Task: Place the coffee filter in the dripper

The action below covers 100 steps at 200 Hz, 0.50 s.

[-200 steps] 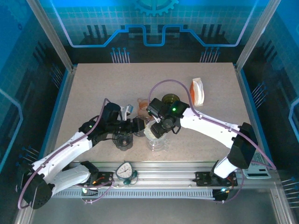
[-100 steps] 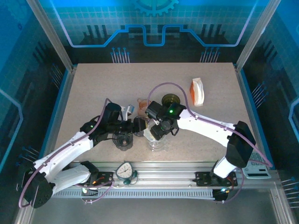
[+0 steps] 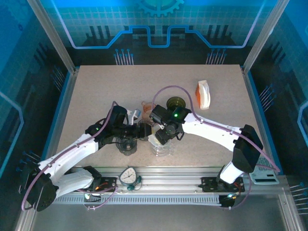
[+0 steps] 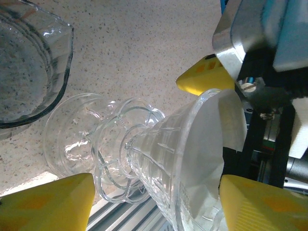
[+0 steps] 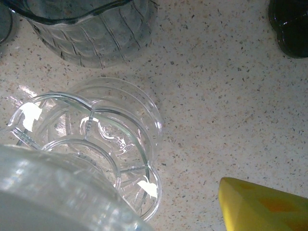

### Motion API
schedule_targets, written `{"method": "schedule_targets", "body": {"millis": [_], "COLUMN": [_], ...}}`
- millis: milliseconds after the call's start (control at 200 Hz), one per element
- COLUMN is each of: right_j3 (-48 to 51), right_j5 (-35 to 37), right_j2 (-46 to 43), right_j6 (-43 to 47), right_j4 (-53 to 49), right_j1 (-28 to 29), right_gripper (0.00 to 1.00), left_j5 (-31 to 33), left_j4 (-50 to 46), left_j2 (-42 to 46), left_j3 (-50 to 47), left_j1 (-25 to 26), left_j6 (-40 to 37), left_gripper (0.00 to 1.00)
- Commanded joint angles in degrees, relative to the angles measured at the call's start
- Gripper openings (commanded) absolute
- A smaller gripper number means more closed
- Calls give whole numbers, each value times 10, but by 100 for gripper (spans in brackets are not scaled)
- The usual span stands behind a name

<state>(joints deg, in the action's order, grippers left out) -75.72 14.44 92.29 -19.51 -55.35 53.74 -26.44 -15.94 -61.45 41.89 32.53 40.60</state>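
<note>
At the near middle of the speckled table, two arms meet over a clear glass dripper. The left gripper reaches in from 10 o'clock and the right gripper from the right. The white coffee filter sits inside the dripper's cone, its edge rising just past the glass rim. In the left wrist view the left gripper's yellow fingers are spread wide with the dripper between them, its scalloped foot toward 9 o'clock and its mouth toward 3 o'clock. One yellow finger of the right gripper sits at the rim, at 1 o'clock in that view; whether that claw is pinching or parted cannot be told. A ribbed glass jug stands near the dripper's foot, at 10 o'clock. From overhead, at 1 o'clock from the dripper, a dark round dish lies near, and an orange-and-white pack farther out.
</note>
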Motion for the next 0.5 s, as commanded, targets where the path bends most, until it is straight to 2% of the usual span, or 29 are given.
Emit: {"method": "schedule_targets", "body": {"millis": [0, 180, 495], "right_j3": [0, -1, -9], "right_j5": [6, 7, 4], "right_j2": [11, 11, 18], "right_j6": [-8, -8, -9], "right_j4": [-2, -1, -2], "right_j1": [8, 8, 8], "right_gripper": [69, 69, 69], "left_j5": [-11, 5, 62], "left_j4": [-3, -41, -41], "left_j2": [9, 8, -10], "left_j3": [12, 25, 43], "left_j1": [6, 15, 38], "left_j6": [-33, -89, -116], "left_gripper": [72, 72, 68]}}
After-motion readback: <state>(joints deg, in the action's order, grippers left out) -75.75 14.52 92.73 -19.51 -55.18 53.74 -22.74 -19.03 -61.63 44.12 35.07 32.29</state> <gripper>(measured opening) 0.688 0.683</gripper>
